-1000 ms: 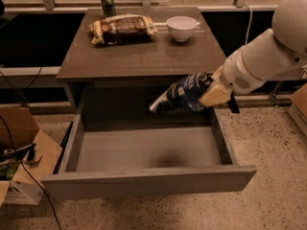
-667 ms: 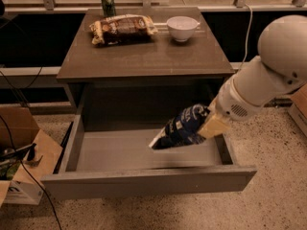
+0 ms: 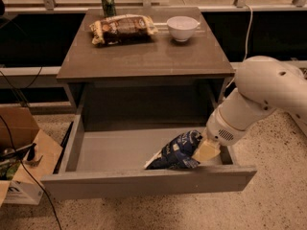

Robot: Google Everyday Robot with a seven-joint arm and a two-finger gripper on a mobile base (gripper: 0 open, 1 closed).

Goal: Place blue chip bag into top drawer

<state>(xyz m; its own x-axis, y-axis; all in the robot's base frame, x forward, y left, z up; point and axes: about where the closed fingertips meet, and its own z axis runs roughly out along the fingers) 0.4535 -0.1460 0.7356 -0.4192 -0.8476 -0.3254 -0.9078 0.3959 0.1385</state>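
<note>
The blue chip bag (image 3: 176,151) is dark blue with white patches. It lies low inside the open top drawer (image 3: 115,150), at its front right, touching or just above the grey floor. My gripper (image 3: 204,150) is at the bag's right end, down inside the drawer, and has started to open to let go of the bag. The white arm reaches in from the right over the drawer's right wall. The drawer's front panel (image 3: 144,186) hides the bag's lower edge.
On the brown table top (image 3: 144,56) lie a brown-and-tan snack bag (image 3: 122,28), a white bowl (image 3: 182,28) and a green can (image 3: 108,2). A cardboard box (image 3: 21,157) with cables stands on the floor at the left.
My gripper has carried the blue chip bag down from above the drawer's back into the drawer's front right, close to the floor of the drawer.
</note>
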